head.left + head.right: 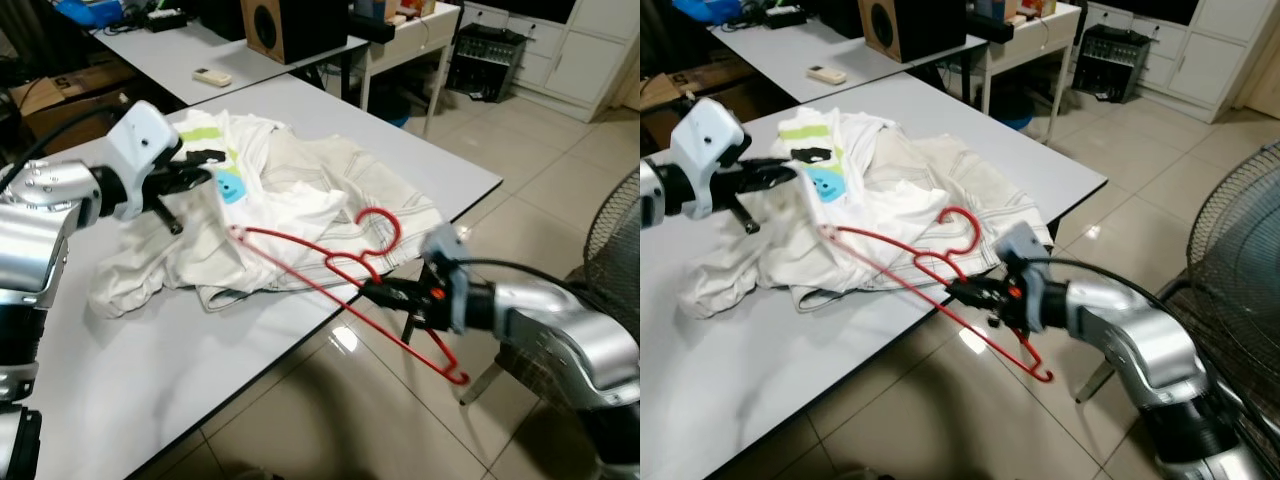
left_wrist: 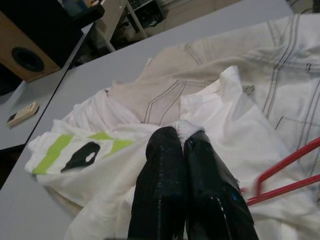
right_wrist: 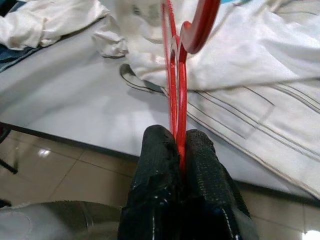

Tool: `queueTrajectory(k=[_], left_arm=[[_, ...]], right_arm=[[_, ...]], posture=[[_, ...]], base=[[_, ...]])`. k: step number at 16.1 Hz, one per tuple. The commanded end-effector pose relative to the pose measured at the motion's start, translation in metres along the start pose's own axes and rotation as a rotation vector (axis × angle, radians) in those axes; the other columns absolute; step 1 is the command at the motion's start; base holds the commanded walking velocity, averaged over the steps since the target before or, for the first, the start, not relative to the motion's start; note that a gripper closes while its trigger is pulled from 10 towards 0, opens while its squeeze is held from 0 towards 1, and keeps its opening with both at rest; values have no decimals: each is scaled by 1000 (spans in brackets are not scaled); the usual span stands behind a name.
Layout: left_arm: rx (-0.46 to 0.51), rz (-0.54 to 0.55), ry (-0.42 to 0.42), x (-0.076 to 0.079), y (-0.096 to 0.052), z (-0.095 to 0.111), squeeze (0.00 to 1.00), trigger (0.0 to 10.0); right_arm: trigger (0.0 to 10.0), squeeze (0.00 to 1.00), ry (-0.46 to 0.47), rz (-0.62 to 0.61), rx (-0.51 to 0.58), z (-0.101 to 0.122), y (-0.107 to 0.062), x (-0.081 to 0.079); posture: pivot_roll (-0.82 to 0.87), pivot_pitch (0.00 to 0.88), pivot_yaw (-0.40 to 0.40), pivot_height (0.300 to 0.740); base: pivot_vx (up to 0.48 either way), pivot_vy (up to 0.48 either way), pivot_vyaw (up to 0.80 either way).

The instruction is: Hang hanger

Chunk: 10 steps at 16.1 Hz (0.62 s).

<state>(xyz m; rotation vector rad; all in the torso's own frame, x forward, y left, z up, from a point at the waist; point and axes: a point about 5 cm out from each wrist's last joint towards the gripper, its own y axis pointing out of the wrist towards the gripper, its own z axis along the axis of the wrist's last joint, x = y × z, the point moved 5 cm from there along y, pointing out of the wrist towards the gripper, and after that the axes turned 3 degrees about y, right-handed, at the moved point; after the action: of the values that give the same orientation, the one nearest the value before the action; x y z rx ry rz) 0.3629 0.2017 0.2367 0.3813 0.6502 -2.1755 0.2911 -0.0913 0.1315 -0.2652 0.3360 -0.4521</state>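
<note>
Red hanger (image 1: pixel 345 275): thin wire type, held level and slanting across the near corner of the grey table (image 1: pixel 420 160); one end is laid on the heap of white clothing (image 1: pixel 300 215), the other end is projected past the table edge over the tiled floor (image 1: pixel 330 410), and the hook is curled upward above the cloth. Right gripper (image 1: pixel 385 293): placed just off the table's edge, fingers pressed together on the hanger's wire near the neck below the hook; in the right wrist view the red wire is seen pinched between the two black fingers (image 3: pixel 160 170). Left gripper (image 1: pixel 200 172): raised over the left side of the heap, fingers closed on a fold of white cloth, which is seen bunched at the fingertips (image 2: pixel 177 137) in the left wrist view. Clothing: a crumpled pile of white garments with thin dark stitching lines, including a piece printed with a lime-green stripe (image 2: pixel 55 152), a black mark and a light-blue patch (image 1: pixel 230 186); spread over the middle of the table up to its near edge. Second table (image 1: pixel 250 50): set behind the first, bearing a wooden speaker (image 1: pixel 285 25) and a pale remote control (image 1: pixel 211 76). Fan guard (image 1: pixel 612 235): wire grille, stood on the floor beside the right arm. White cabinets (image 1: pixel 560 45): ranged along the far wall.
</note>
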Motion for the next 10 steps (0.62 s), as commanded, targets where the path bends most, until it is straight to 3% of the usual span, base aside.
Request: queueTrajectory(k=[1,8,10], left_arm=[[39,-14,9,0,-2,15,0,0],[52,-2,-6,5,3,26,0,0],[66,-37,-12,11,3,31,0,0]], right_arm=[[10000,0,1,23,-11,1,6,0],[10000,0,16,66,7,9,19,-1],[10000,0,70,12,31,10,26,8]], posture=[[-75,0,48,740],[-73,0,53,740],[-73,0,56,740]], base=[[0,0,0],[0,0,0],[0,0,0]])
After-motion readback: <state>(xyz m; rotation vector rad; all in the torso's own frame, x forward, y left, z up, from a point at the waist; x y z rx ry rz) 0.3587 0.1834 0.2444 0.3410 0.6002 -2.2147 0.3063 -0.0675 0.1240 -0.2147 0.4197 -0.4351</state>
